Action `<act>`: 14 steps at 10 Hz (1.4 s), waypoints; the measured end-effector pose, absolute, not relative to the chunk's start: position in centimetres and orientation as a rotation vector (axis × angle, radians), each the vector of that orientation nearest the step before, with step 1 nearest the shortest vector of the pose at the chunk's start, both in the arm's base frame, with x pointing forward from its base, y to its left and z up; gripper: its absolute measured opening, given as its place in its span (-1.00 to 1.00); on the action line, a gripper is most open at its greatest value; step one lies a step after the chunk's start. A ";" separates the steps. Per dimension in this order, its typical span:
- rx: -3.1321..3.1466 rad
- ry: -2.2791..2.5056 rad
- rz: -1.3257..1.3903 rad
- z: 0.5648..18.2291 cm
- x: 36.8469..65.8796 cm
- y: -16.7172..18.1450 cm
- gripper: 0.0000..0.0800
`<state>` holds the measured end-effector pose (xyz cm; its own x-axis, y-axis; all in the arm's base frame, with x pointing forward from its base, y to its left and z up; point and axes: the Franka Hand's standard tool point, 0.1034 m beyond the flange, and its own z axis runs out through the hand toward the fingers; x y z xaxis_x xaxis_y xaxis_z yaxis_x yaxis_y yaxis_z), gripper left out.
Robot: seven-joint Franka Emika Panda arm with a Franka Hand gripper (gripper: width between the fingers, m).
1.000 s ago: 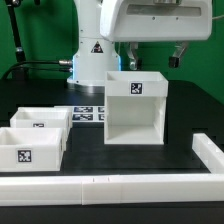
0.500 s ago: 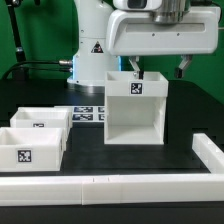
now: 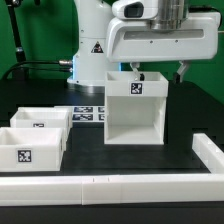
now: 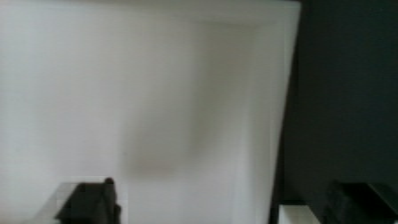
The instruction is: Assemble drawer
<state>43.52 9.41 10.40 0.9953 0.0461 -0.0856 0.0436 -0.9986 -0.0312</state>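
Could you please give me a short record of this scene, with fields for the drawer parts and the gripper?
box shell: upright, open front facing the camera
trays: rear tray and front tray, at the exterior view's left, outside the shell
gripper: open, fingers astride the shell's upper wall on the exterior view's right
marker board: flat, behind the trays
border rail: along the near edge

Green backdrop point(image 3: 45, 30) behind a black tabletop point(image 3: 190, 122) — soft, even light.

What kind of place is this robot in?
Probably a robotics lab bench: a robot arm over a black table, a white drawer shell bearing a square tag, and a marker board lying flat.
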 end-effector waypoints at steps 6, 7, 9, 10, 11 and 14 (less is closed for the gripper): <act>-3.108 -0.073 0.132 10.4 43.5 9.4 -0.91; -3.108 -0.073 0.132 10.4 43.5 9.4 -0.91; -3.108 -0.073 0.132 10.4 43.5 9.4 -0.91; -3.108 -0.073 0.132 10.4 43.5 9.4 -0.91; -3.108 -0.073 0.132 10.4 43.5 9.4 -0.91; -3.100 -0.121 0.097 10.6 45.9 9.1 -0.91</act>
<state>45.86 9.10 10.62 0.9950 0.0789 -0.0610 0.0766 -0.9963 -0.0399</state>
